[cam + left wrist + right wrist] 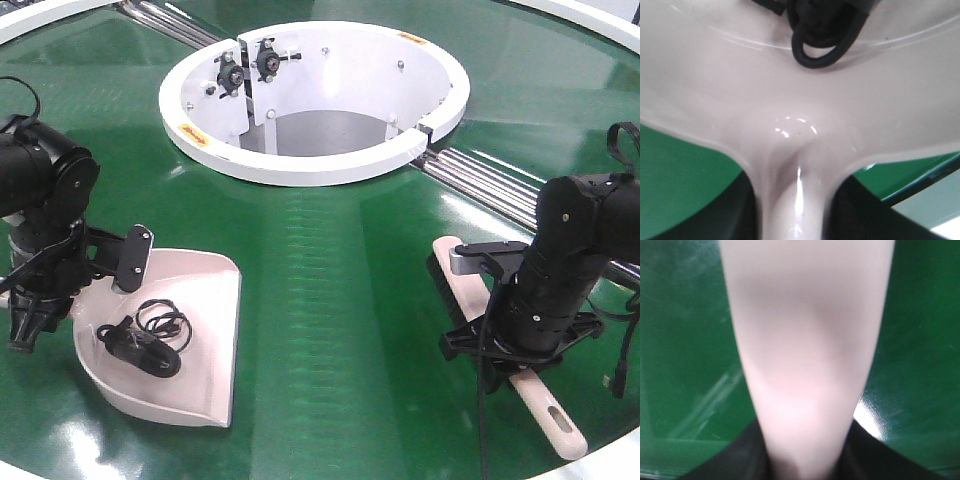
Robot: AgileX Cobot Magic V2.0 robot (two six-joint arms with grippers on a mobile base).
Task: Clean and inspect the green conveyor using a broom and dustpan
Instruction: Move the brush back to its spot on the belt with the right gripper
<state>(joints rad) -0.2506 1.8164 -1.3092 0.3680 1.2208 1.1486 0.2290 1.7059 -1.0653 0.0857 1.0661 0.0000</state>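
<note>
Judged light, stiff and slippery, the dustpan (205,300) and broom (556,417) lay on the green conveyor (330,270), each clamped at its narrow handle by the closed left pincer (795,217) and right pincer (807,460) respectively.

My front camera sits high, looking forward and down across the green conveyor (330,300) to its white ring hub (320,168), taking in the whole work area from mid distance. My left wrist camera looks into the dustpan (800,90) along its handle, very near. My right wrist camera is pressed close over the broom (805,340), blurred. Both tools also show in the front view.
</note>
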